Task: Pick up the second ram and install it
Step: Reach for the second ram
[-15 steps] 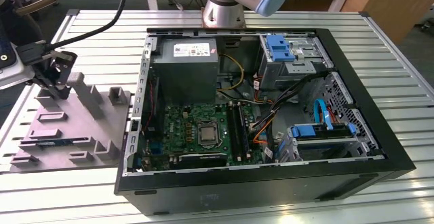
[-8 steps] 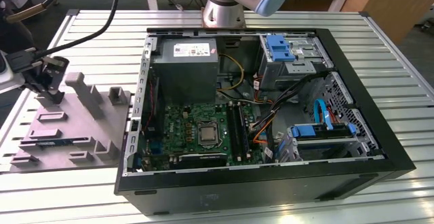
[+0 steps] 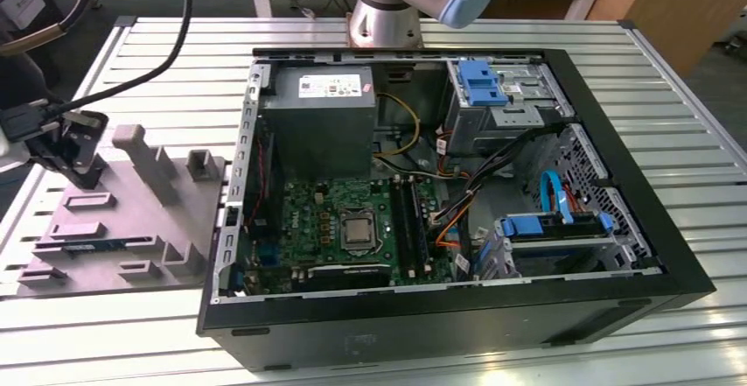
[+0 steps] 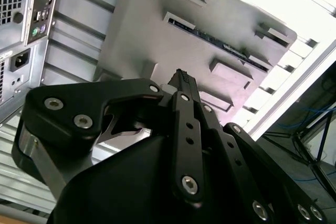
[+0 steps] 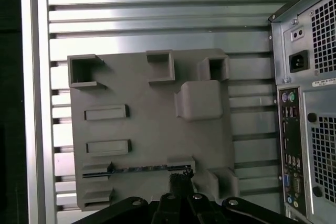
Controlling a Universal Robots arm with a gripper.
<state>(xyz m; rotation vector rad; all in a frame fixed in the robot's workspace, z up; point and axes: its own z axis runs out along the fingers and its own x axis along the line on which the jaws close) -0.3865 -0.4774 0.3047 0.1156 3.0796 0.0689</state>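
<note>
Gripper [image 5: 179, 179], jaws closed on nothing, hovers well above the second ram [image 5: 147, 169], which stands edgewise in a slot of the grey holder [image 5: 152, 119], at the exterior view's left of the open computer case [image 3: 467, 185]; grasp advisably mid-length, square to the stick; power-supply label [image 3: 335, 86] print illegible.
</note>
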